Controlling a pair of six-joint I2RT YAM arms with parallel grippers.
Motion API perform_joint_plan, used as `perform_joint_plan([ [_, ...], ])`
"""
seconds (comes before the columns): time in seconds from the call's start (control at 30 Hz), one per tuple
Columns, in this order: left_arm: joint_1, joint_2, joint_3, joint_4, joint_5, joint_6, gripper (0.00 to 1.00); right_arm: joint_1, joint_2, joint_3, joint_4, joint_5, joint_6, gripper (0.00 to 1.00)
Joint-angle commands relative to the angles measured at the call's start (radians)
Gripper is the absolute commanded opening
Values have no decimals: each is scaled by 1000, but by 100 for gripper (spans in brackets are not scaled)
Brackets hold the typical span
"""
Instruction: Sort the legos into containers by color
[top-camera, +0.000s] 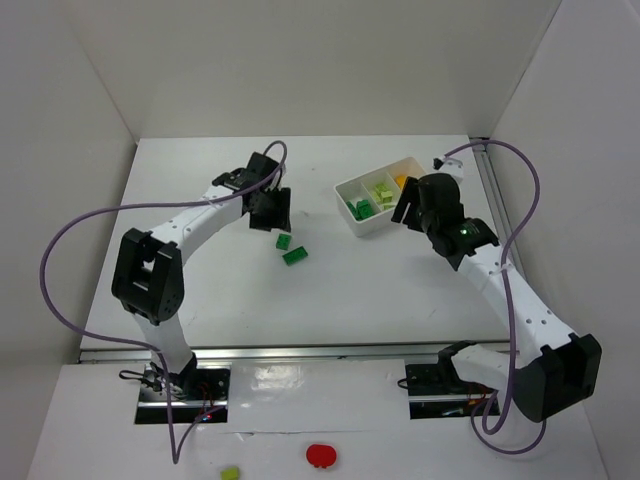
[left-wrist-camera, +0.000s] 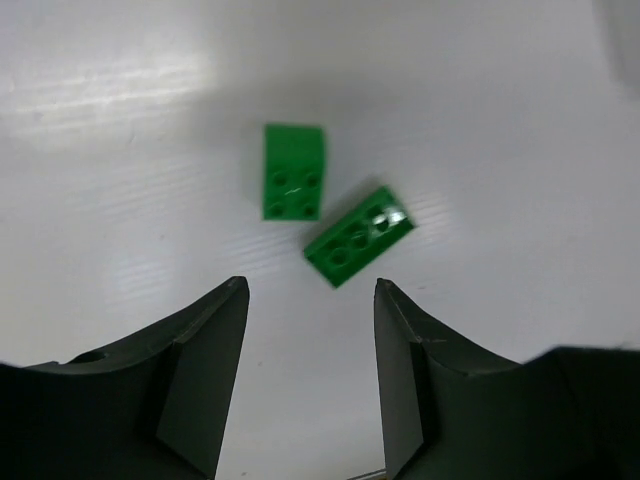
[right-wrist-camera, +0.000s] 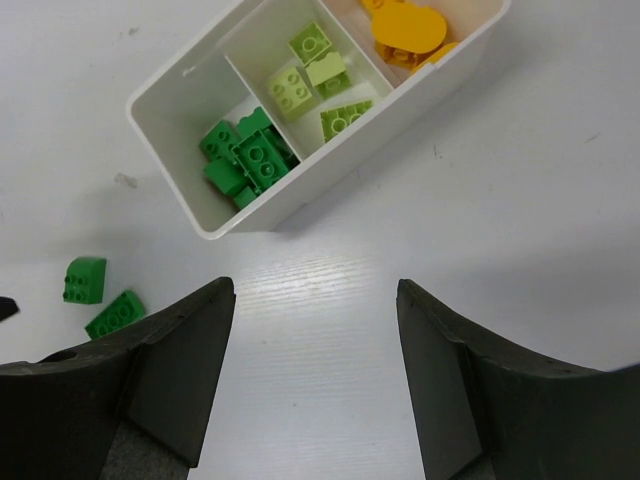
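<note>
White table; two green legos lie side by side, left of tray. L gripper hovers above them, half-open, empty; R gripper same. Risk: jaws catch both bricks, one slips.

The tray and its orange legos are cut off at twelve o'clock in the right wrist view.

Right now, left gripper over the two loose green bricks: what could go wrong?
1. The tilted green brick lies almost against the other green brick; the open left gripper could nudge or catch both.
2. The right gripper hangs beside the tray, where a left-arm drop-off might clash with it.
</note>
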Motion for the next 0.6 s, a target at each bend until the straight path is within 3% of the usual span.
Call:
perform_joint_plan([
  [0.0,11,-4,-63,24,-93,-6,62,15,17,-7,60,-23,9,73],
  [0.57,31,235,32,61,-51,-35,75,35,37,-7,60,-23,9,73],
])
